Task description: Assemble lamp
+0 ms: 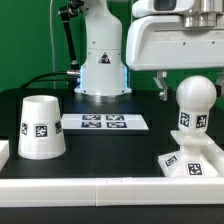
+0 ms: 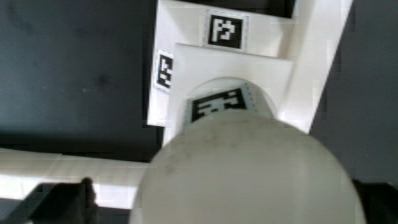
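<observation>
The round-topped bulb post (image 1: 193,105) stands upright on the flared square base (image 1: 190,162) at the exterior view's front right. My gripper (image 1: 188,92) hangs over the bulb post, jaws open and straddling its round top. One dark finger (image 1: 160,90) stands clear of the bulb's side; the other peeks out just past its far side. In the wrist view the bulb post's top (image 2: 240,165) fills the lower middle of the picture, with the base (image 2: 222,30) beyond it. One finger (image 2: 68,200) shows apart from the bulb. The cone shade (image 1: 42,127) stands on the table at the exterior view's left.
The marker board (image 1: 104,123) lies flat mid-table, in front of the glossy robot pedestal (image 1: 103,60). A white rail (image 1: 100,188) runs along the table's front edge, and the base sits against it. Black cables run to the pedestal's left side.
</observation>
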Tool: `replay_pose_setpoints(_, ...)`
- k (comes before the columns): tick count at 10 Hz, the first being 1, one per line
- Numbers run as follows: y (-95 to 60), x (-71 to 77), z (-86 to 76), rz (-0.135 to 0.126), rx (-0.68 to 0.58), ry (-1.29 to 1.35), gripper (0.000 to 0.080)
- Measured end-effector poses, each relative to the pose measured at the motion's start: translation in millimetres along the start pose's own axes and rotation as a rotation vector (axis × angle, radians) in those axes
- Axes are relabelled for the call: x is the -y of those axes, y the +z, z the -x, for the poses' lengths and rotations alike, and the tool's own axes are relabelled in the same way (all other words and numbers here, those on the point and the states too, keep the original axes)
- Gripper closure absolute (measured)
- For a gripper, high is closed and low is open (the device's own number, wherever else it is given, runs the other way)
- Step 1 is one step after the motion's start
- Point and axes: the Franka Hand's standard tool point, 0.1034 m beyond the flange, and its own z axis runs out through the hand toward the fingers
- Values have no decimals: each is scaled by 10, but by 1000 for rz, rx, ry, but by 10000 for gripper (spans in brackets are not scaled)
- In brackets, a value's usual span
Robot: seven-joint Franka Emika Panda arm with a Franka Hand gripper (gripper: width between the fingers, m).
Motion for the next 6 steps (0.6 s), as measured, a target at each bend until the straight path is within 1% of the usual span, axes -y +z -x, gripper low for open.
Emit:
replay_pose_setpoints(3,18,8,-9,1,1,7,101)
replay_pose_setpoints(4,15,20,-14,0,0,15,222)
replay_pose_setpoints(6,17,15,-14,0,0,32,222)
